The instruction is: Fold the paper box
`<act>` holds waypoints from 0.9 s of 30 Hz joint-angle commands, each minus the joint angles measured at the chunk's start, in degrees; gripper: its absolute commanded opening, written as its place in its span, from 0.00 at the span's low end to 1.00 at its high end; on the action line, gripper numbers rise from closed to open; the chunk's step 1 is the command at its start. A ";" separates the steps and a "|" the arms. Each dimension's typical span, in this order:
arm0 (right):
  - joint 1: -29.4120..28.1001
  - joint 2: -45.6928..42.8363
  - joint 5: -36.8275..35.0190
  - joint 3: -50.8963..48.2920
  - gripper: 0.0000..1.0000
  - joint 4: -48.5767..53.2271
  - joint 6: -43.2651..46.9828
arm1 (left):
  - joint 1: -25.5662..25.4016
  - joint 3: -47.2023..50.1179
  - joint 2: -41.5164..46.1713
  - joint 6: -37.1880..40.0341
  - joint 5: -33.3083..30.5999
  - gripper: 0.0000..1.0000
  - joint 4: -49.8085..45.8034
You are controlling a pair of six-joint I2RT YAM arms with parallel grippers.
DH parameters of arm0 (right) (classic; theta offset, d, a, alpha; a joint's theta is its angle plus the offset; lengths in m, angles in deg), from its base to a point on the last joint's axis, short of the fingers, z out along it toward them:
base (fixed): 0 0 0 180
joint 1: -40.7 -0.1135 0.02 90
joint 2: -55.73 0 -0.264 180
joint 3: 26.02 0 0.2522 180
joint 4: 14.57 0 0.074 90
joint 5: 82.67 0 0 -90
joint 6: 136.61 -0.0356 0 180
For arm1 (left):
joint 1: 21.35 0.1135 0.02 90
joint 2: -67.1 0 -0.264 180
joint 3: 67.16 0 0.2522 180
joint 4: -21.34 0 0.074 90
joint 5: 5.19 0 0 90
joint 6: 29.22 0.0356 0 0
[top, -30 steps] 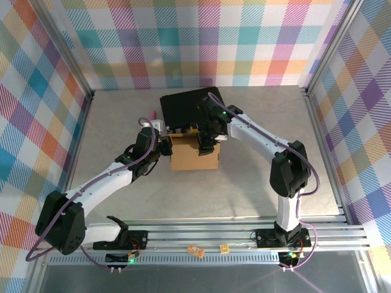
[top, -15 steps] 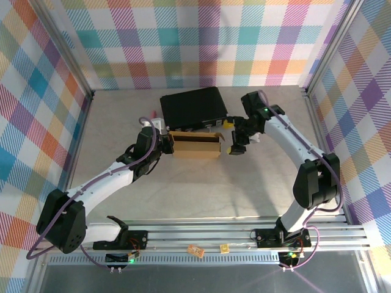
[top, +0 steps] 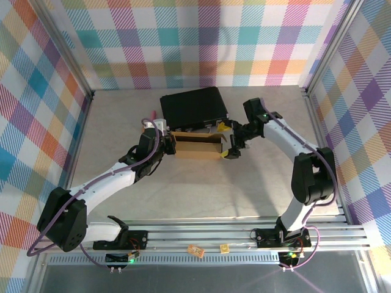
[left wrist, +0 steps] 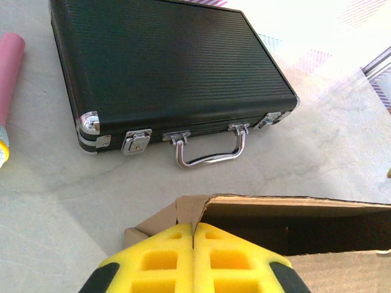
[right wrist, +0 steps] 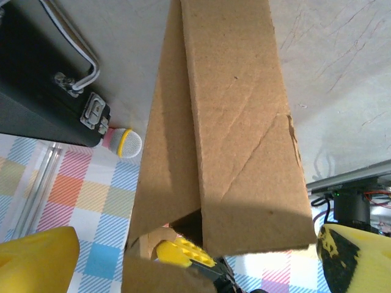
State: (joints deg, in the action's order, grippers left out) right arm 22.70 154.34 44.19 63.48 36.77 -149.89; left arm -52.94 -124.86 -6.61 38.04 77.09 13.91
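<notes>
— Pastel plaid walls (top: 183, 43) on three sides, pale grey table (top: 116, 199) underneath. Where's the paper box (top: 197, 146)?

— Held up over mid-table by the left gripper, crosswise between the two arms, just on the near side of the black hard case (top: 192, 107). The left wrist view shows a strip of bare table between the case's chrome handle (left wrist: 211, 149) and the box's far wall, so they are close but apart. A pink cylinder (top: 149, 115) lies off by the case's left corner.

— How far along is it?

— The long walls are up and the top is open, dark inside. I'd judge the ends are what remain.

— And the grippers?

— The left gripper (left wrist: 194, 231) sits at the box's left-end corner with its yellow pads pressed flat together. A bit of the cardboard is pinched between them. The right gripper (top: 226, 141) is at the right end, fingers spread wide to either side of the cardboard, holding nothing.

— So the right one does the folding?

— That's my reading. To do it well, bring the right fingers onto the end panel near its crease rather than its free edge, so the board bends on the score and doesn't buckle. Anchor the left end so the box can't swing toward the case. Turn the panel slowly, watching that the long walls don't splay. A slanting crease runs across the panel in the right wrist view, and too hard a squeeze there could kink it.
</notes>
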 commanded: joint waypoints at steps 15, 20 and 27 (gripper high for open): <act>-2.56 2.84 0.58 -0.28 0.75 -3.28 -5.54 | -1.72 0.27 -0.90 -0.85 0.00 0.00 0.69; -2.53 2.71 -1.30 -1.79 0.65 -6.12 -8.88 | -1.72 -0.36 -1.30 -1.51 2.52 0.00 0.79; -2.47 3.70 -3.10 -0.99 0.60 -7.14 -11.30 | -1.72 -4.89 -2.57 -2.32 5.61 0.00 -7.27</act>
State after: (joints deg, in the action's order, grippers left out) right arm 20.36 156.62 42.24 62.46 30.87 -158.72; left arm -53.95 -127.11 -8.23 37.12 79.62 11.79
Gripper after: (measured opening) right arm 0.603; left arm 0.056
